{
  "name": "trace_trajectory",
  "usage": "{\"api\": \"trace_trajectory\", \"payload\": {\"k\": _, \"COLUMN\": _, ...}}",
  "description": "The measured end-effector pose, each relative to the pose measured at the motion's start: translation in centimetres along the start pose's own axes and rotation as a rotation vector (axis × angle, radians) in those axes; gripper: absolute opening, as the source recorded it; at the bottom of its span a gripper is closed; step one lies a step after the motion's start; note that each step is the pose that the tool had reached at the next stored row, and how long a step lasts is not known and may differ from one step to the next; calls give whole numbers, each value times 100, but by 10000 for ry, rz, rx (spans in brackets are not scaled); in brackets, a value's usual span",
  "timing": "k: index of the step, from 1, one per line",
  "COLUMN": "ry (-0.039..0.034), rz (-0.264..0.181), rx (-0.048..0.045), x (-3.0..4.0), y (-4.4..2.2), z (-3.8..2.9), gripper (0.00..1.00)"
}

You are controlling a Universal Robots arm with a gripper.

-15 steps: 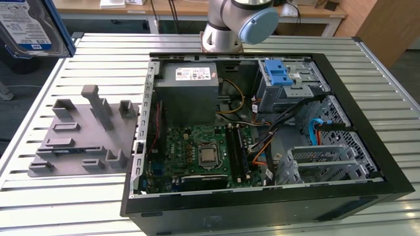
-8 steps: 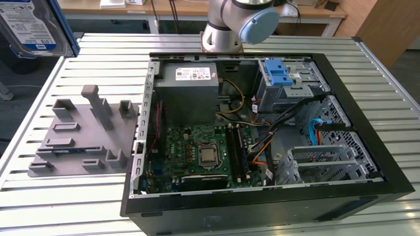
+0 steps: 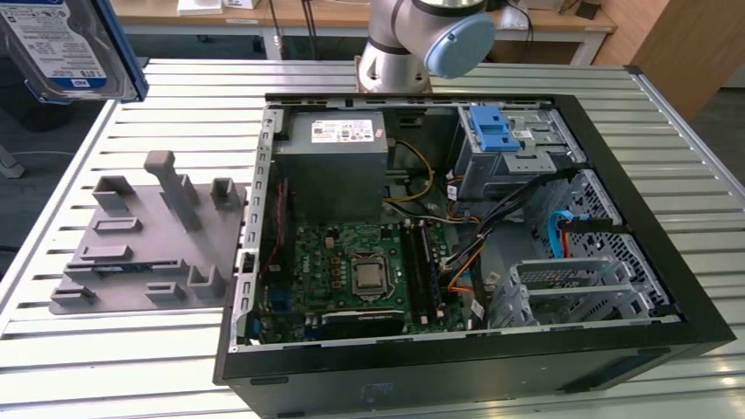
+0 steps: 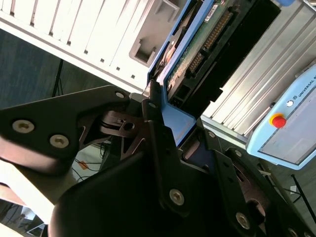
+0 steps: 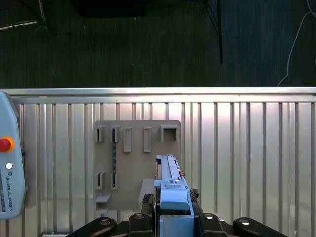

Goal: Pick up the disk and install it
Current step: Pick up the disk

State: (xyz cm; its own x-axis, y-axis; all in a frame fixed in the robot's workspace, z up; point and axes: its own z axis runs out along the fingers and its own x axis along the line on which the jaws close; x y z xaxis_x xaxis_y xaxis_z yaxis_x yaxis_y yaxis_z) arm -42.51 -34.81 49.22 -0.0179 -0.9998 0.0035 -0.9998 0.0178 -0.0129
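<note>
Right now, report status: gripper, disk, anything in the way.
Gripper shut on the disk. Disk in the air, clear of the grey holder, outside the computer case. Cables run beside the drive cage.

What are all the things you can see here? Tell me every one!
disk: one, silver with blue rails, held up off the table
computer case: one, black, open, on the table
power-supply box: one, grey, inside the case
circuit board: one, green, inside the case
latch: one, blue, on the metal drive cage
holder plate: one, grey, at the exterior view's left of the case
table: one, silver slats
control pendant: one, pale blue with a red button
robot arm: one, silver with a pale blue cap, behind the case
tool: one, black, shut on the disk
</note>
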Motion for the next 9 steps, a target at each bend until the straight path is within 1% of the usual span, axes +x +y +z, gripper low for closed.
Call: {"api": "trace_trajectory", "payload": {"k": 9, "ry": 0, "rz": 0, "rx": 0, "x": -1, "y": -54, "z": 1, "gripper": 36}}
